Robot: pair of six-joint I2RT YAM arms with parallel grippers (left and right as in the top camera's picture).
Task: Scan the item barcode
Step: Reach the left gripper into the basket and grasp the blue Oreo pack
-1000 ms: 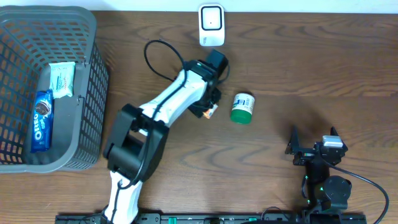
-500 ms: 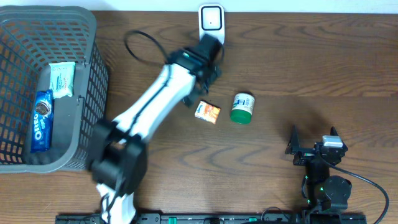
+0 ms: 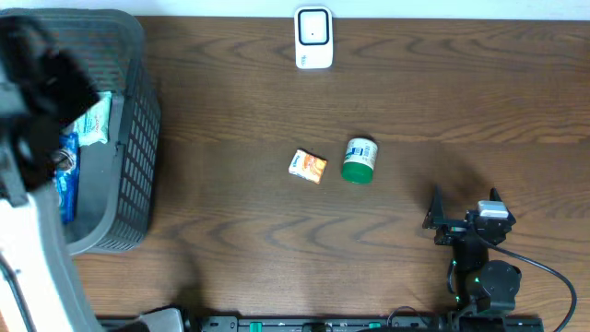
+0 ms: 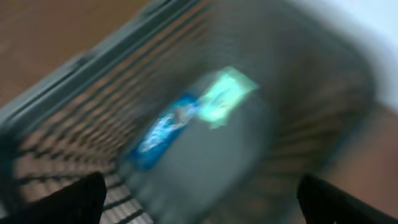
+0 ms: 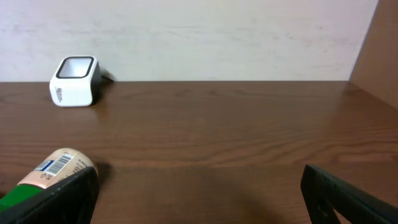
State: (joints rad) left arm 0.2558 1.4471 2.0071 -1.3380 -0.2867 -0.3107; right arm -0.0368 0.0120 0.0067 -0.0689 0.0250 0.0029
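Looking down from above, I see my left arm (image 3: 32,240) as a big blur at the left edge, over the grey plastic basket with holes (image 3: 138,120). Its wrist camera is blurry too, but I can see the left claw (image 4: 199,196) spread wide, with 1 dark finger (image 4: 68,202) in each bottom corner and nothing between them. Under it, inside the basket, lie a long blue cookie pack (image 4: 163,132) and a light green wrapper (image 4: 227,96), close together.

The small orange snack packet (image 3: 308,166) lies flat on the brown wooden table (image 3: 230,240) near the middle. It is just beside a green and white bottle (image 3: 359,160) lying on its side. The right wrist view shows a barcode (image 5: 59,165) on the bottle. The white box scanner (image 3: 313,37) stands at the far edge, well apart from both. My right claw (image 3: 466,210) sits near the close edge at the right, wide too, holding nothing.
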